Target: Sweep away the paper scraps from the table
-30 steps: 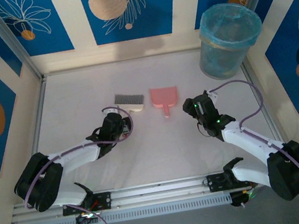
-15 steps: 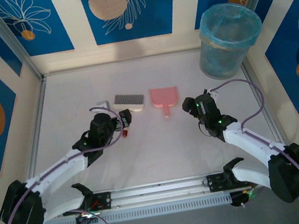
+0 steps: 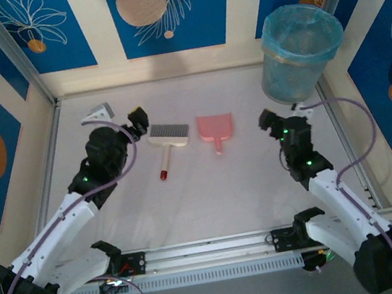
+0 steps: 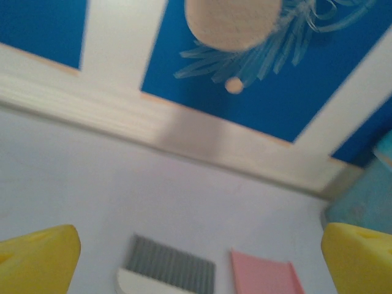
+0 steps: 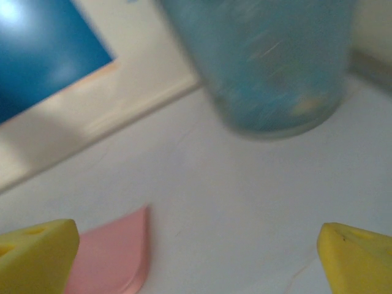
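The paper scraps are out of view. On the white table (image 3: 210, 196) lie a brush (image 3: 167, 136) with grey bristles and a red-tipped handle, and a flat pink dustpan (image 3: 215, 126) beside it. My left gripper (image 3: 117, 116) hangs open to the left of the brush, holding nothing. The left wrist view looks over the brush (image 4: 168, 269) and dustpan (image 4: 263, 275) between the yellow fingertips (image 4: 37, 257). My right gripper (image 3: 281, 111) is open and empty, to the right of the dustpan and below the bin. Its yellow fingertips (image 5: 33, 254) frame the dustpan's edge (image 5: 110, 254).
A translucent blue bin (image 3: 301, 52) stands in the back right corner, large and blurred in the right wrist view (image 5: 275, 61). Aluminium rails (image 3: 54, 152) and patterned wall panels (image 3: 162, 13) close in the table on three sides.
My left gripper let go of the brush handle, opened wide and swung back and left. My right gripper opened wider and moved right, away from the dustpan toward the bin.
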